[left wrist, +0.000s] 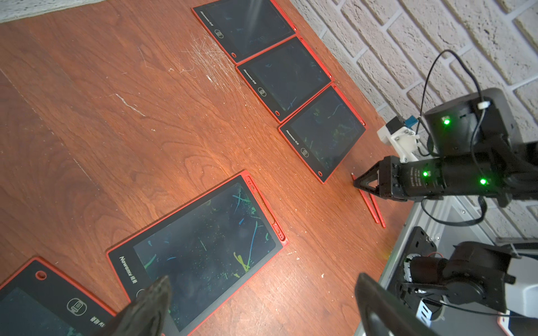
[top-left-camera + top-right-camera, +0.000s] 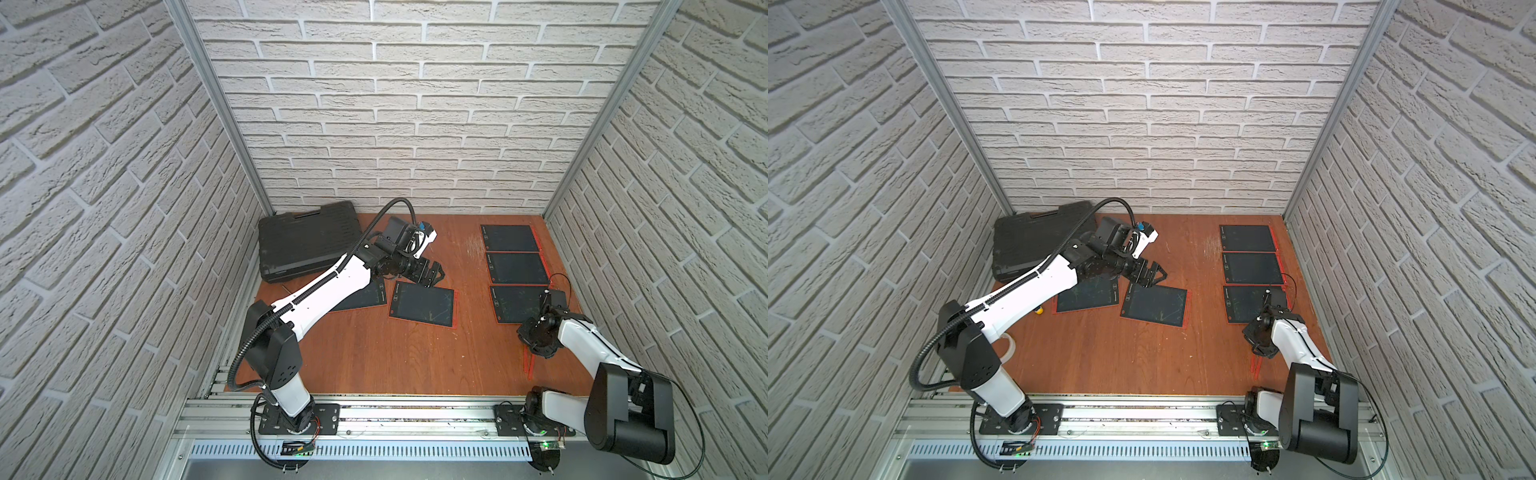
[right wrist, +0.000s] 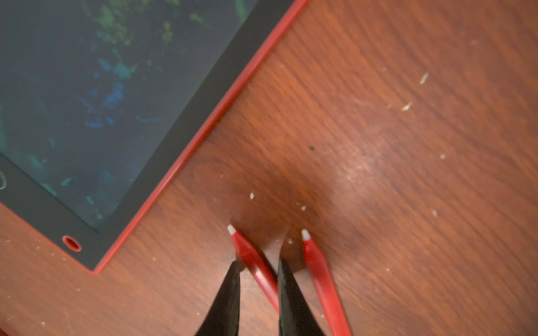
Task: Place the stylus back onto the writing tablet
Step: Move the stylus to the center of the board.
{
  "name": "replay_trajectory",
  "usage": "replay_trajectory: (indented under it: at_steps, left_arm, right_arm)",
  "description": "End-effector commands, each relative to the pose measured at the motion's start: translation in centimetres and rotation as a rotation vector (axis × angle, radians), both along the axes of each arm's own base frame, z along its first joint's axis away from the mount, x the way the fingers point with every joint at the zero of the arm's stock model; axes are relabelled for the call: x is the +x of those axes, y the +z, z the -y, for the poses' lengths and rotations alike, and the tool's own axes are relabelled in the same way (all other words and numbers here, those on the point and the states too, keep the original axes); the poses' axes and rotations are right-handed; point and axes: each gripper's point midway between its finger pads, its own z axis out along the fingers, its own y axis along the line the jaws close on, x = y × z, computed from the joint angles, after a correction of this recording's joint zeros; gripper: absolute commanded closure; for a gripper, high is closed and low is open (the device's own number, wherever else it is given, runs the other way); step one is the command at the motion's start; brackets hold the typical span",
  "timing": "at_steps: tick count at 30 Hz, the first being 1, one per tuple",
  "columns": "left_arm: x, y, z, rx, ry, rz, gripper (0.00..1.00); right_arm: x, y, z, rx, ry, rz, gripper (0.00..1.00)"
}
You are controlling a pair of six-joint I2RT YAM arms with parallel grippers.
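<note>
the left gripper (image 2: 434, 279) hangs with its jaws spread wide and nothing in them. just under its fingertips lies a writing tablet (image 2: 423, 304), and the slot (image 1: 263, 209) along its red edge looks bare.

the right gripper (image 3: 258, 260) is down at the table (image 3: 407, 131) with its jaws narrow. a red stylus (image 3: 247, 250) runs between its fingers, white tip poking out ahead. a gap shows beside it, so i cannot tell whether it is pinched. a second stylus (image 3: 317, 270) lies just outside one finger, and another tablet (image 3: 87, 116) sits ahead of the tips, off to one side.

the step in hand looks like the pick-up. next it likely needs a firm pinch on that one stylus, clear of its neighbour, then a clean lift and a carry to a tablet.
</note>
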Motion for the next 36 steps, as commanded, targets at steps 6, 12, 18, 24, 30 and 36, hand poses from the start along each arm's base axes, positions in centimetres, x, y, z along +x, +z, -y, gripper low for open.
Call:
replay_trajectory:
  at_steps: [6, 12, 18, 24, 30, 36]
  left_arm:
    - [0.4, 1.4, -0.4, -0.040, 0.010, 0.017, 0.02]
    - [0.4, 1.5, -0.5, -0.041, 0.013, 0.018, 0.02]
    - [0.5, 1.4, -0.6, -0.031, 0.018, 0.020, 0.02]
    - [0.9, 1.2, -1.0, -0.015, 0.046, 0.018, 0.02]
    - [1.1, 1.2, -1.3, -0.005, 0.061, 0.024, 0.02]
    - [1.1, 1.2, -1.4, -0.001, 0.063, 0.027, 0.02]
  right_arm:
    - [0.0, -0.4, -3.6, 0.026, 0.092, -0.001, 0.79]
    - [0.6, 0.1, -6.1, 0.009, 0.165, 0.007, 0.80]
    - [1.3, 0.8, -9.1, 0.018, 0.235, 0.040, 0.82]
    - [2.1, 1.1, -13.7, 0.045, 0.314, 0.074, 0.82]
    - [3.1, 1.1, -19.3, 0.065, 0.373, 0.115, 0.82]
    - [4.0, 1.9, -23.3, 0.036, 0.485, 0.129, 0.83]
